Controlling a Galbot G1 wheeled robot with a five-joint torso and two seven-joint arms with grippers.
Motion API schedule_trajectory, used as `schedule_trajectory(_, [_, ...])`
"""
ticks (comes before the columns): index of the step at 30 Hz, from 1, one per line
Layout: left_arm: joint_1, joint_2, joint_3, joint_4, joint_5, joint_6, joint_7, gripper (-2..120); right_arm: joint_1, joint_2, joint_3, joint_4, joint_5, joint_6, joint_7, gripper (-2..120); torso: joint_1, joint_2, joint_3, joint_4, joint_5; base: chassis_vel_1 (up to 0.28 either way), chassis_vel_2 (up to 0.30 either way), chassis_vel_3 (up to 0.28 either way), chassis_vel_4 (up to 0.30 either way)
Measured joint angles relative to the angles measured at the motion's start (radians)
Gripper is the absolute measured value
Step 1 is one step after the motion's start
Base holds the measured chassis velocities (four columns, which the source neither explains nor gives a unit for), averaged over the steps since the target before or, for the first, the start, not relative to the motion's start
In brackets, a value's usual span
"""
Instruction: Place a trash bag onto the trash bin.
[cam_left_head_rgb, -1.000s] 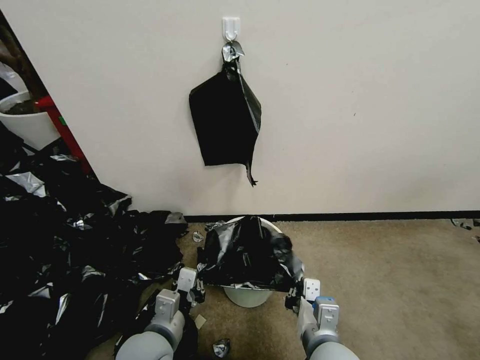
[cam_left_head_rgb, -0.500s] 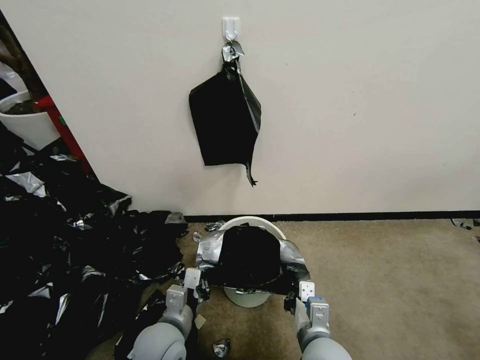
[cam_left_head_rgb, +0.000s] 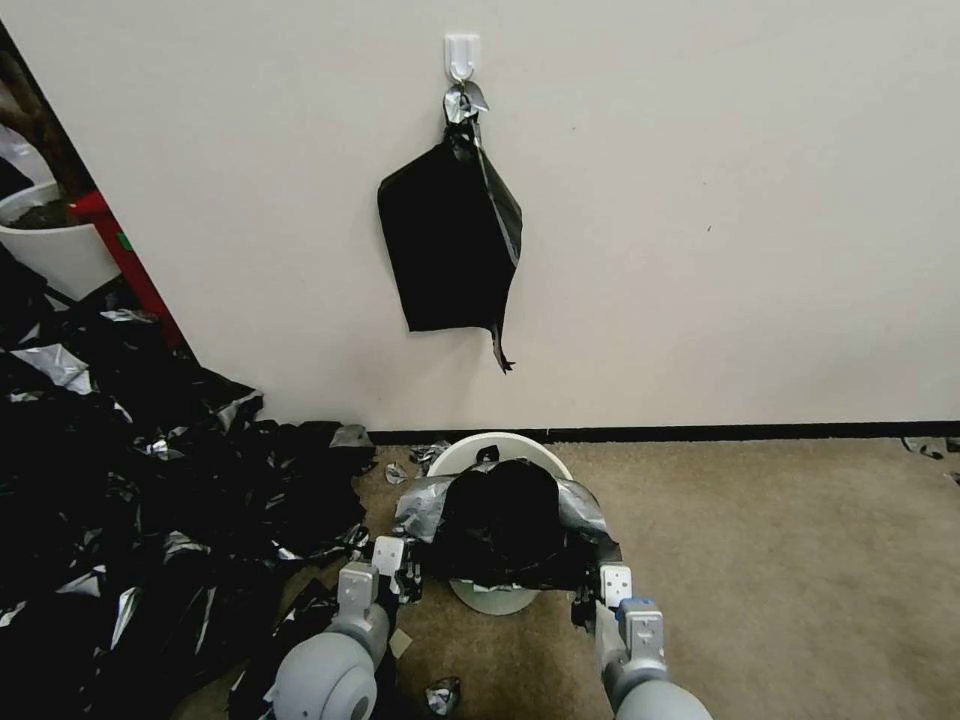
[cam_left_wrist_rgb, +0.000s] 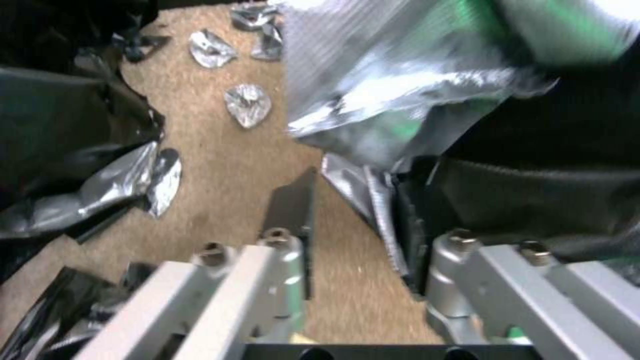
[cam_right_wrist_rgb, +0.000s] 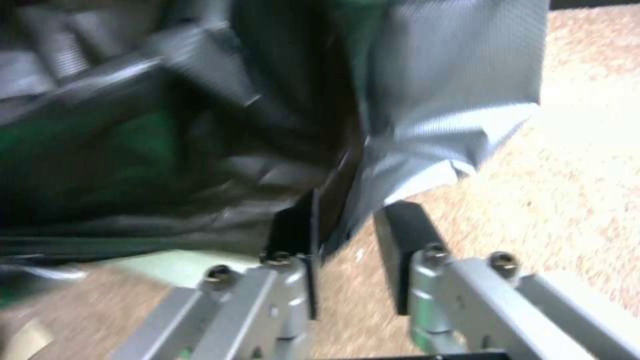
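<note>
Your left end effector and right end effector hang spread beside the limp, slippery trash bag on the trash bin, lower centre; release its hem.

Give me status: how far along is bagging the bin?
Done: trash bag draped over the trash bin, covering the near rim. In hand: left gripper and right gripper, both open, at the bag's lower corners. Left: far rim bare, base uncovered.
</note>
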Motion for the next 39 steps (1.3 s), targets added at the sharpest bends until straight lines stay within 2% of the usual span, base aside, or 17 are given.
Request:
schedule_trajectory(4, [0.061,0.041,-0.035,-0.058,0.021,-0.032,0.043,49,-0.067,-0.032,0.005,0.091,0.013,0.012,-0.003,45,0.0,0.0,0.0,0.0,0.0,0.0,0.0,0.0,0.0])
schedule_trajectory(6, [0.067,0.044,-0.038,-0.065,0.028,-0.039,0.046,49,-0.074,-0.035,0.007,0.1,0.013,0.015,-0.003,47,0.0,0.0,0.0,0.0,0.0,0.0,0.0,0.0,0.0])
schedule_trajectory(7, [0.093,0.056,-0.049,-0.095,0.06,-0.068,0.05,59,-0.097,-0.043,0.012,0.131,0.011,0.022,-0.003,54,0.0,0.0,0.0,0.0,-0.0001,0.0,0.0,0.0,0.0])
schedule_trajectory(8, [0.093,0.056,-0.049,-0.095,0.06,-0.068,0.05,59,-0.097,-0.043,0.012,0.131,0.011,0.022,-0.003,54,0.0,0.0,0.0,0.0,-0.0001,0.0,0.0,0.0,0.0])
schedule_trajectory(11, [0.133,0.065,-0.066,-0.135,0.131,-0.123,0.041,72,-0.129,-0.051,0.015,0.174,-0.02,0.044,-0.004,69,0.0,0.0,0.0,0.0,-0.0001,0.0,0.0,0.0,0.0])
schedule_trajectory(13, [0.143,0.065,-0.071,-0.144,0.148,-0.137,0.033,75,-0.135,-0.051,0.016,0.184,-0.042,0.06,-0.01,72,0.0,0.0,0.0,0.0,0.0,0.0,0.0,0.0,0.0])
schedule_trajectory(14, [0.152,0.065,-0.077,-0.154,0.16,-0.145,0.024,80,-0.14,-0.05,0.016,0.191,-0.072,0.081,-0.022,79,0.0,0.0,0.0,0.0,-0.0001,0.0,0.0,0.0,0.0])
schedule_trajectory(15, [0.16,0.065,-0.083,-0.162,0.164,-0.15,0.017,85,-0.142,-0.046,0.016,0.195,-0.104,0.102,-0.033,82,0.0,0.0,0.0,0.0,-0.0001,0.0,0.0,0.0,0.0])
schedule_trajectory(16, [0.16,0.065,-0.083,-0.162,0.164,-0.15,0.017,85,-0.142,-0.046,0.016,0.195,-0.104,0.102,-0.033,82,0.0,0.0,0.0,0.0,-0.0001,0.0,0.0,0.0,0.0])
schedule_trajectory(19, [0.175,0.058,-0.11,-0.177,0.158,-0.168,0.021,98,-0.126,-0.03,0.021,0.207,-0.175,0.157,-0.073,96,0.0,0.0,0.0,0.0,-0.0001,0.0,0.0,0.0,0.0])
schedule_trajectory(21, [0.175,0.058,-0.11,-0.177,0.158,-0.168,0.021,98,-0.126,-0.03,0.021,0.207,-0.175,0.157,-0.073,96,0.0,0.0,0.0,0.0,-0.0001,0.0,0.0,0.0,0.0])
schedule_trajectory(24, [0.187,0.043,-0.15,-0.202,0.144,-0.17,0.06,100,-0.075,-0.015,0.04,0.225,-0.172,0.173,-0.093,100,0.0,0.0,0.0,0.0,0.0,0.0,0.0,0.0,0.0])
schedule_trajectory(30, [0.197,0.035,-0.17,-0.209,0.144,-0.169,0.076,100,-0.051,-0.007,0.046,0.23,-0.159,0.174,-0.098,100,0.0,0.0,0.0,0.0,0.0001,0.0,0.0,0.0,0.0])
schedule_trajectory(35, [0.167,0.02,-0.153,-0.089,0.116,-0.174,0.098,100,-0.044,0.001,0.04,0.224,-0.155,0.173,-0.105,100,0.0,0.0,0.0,0.0,0.0,0.0,0.0,0.0,0.0])
schedule_trajectory(36, [0.167,0.02,-0.153,-0.089,0.116,-0.174,0.098,100,-0.044,0.001,0.04,0.224,-0.155,0.173,-0.105,100,0.0,0.0,0.0,0.0,0.0,0.0,0.0,0.0,0.0])
schedule_trajectory(39, [0.125,-0.014,-0.137,0.001,0.06,-0.215,0.14,100,-0.042,0.002,0.037,0.218,-0.155,0.171,-0.108,100,0.0,0.0,0.0,0.0,0.0,0.0,0.0,0.0,0.0])
